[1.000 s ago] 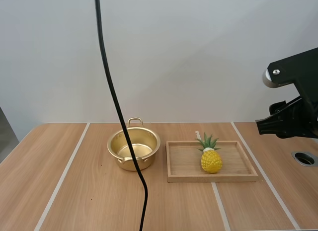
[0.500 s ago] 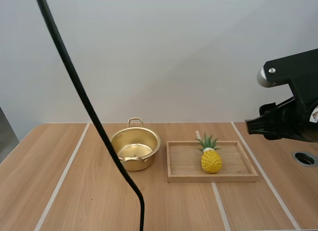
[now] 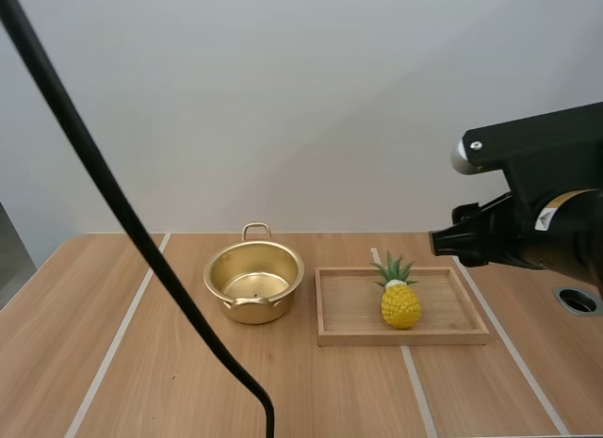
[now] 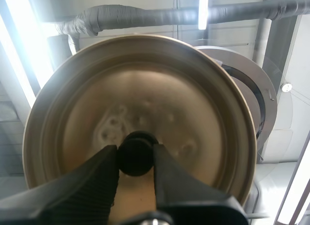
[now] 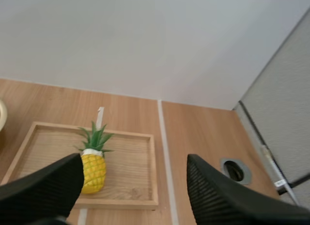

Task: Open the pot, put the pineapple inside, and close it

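Widest of all, the wood-grain tabletop (image 3: 170, 363), crossed by pale strips. On it, toward the right, a shallow wooden tray (image 3: 405, 340). Just left of that and apart from it, a golden pot (image 3: 252, 311), open and empty, with a loop handle at the back rim. Off the pot and up in the air, the lid (image 4: 184, 118), pinched by its dark knob (image 4: 136, 148) in the left pincer (image 4: 135, 157), closed tight on that knob. Up over the tabletop's right side and looking down at the tray, the right pincer (image 5: 134, 163), spread wide with nothing in it.

Lying on its side about midway along the tray, near its front rim, the pineapple (image 3: 400, 304). Likely light and rigid, a moulded model by the look, so little fear of bruising. Bumpy skin likely to give a grip some bite, though rounded enough to squirt out of an off-centre pinch. Best taken across the middle of the yellow body, below the crown; leaves probably too thin and springy for a sound hold. Small, egg-shaped, bright yellow with a diamond pattern, a pale collar under a tuft of green spiky leaves.
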{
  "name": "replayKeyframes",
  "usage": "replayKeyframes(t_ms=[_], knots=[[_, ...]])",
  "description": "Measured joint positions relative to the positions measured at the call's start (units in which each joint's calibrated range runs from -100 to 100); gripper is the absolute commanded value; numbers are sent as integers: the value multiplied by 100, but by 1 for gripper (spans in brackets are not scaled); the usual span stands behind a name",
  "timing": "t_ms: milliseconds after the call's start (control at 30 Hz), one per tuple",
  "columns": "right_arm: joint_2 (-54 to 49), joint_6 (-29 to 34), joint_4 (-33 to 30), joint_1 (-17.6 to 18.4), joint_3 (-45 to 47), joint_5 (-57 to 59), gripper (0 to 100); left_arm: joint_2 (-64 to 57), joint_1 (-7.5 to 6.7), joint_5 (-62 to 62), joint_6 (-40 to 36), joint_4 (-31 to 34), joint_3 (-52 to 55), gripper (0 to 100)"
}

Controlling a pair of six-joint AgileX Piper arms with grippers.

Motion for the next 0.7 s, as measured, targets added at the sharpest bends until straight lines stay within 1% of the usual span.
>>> replayKeyframes(t_ms=[33,67,133,200,333,433,567,700], knots=[[52,-19,42,0,37,-69,100,0,0,20,0,0,-14,0],[324,-110,147,0,106,-248,100,0,0,24,0,0,-45,0],[1587,-630,986,0,152,-675,100,0,0,39,0,0,-81,0],[2238,-776,1242,0,73,-715,100,0,0,76,0,44,-93,0],[3574,-877,1411,0,-94,-834,100,0,0,547,0,76,-93,0],[4373,-885,1450,0,-225,-1087,100,0,0,787,0,76,-93,0],[5026,-885,1491,0,-297,-1436,100,0,0,830,0,86,-93,0],[5376,-885,1522,0,-338,-1867,100,0,0,830,0,86,-93,0]])
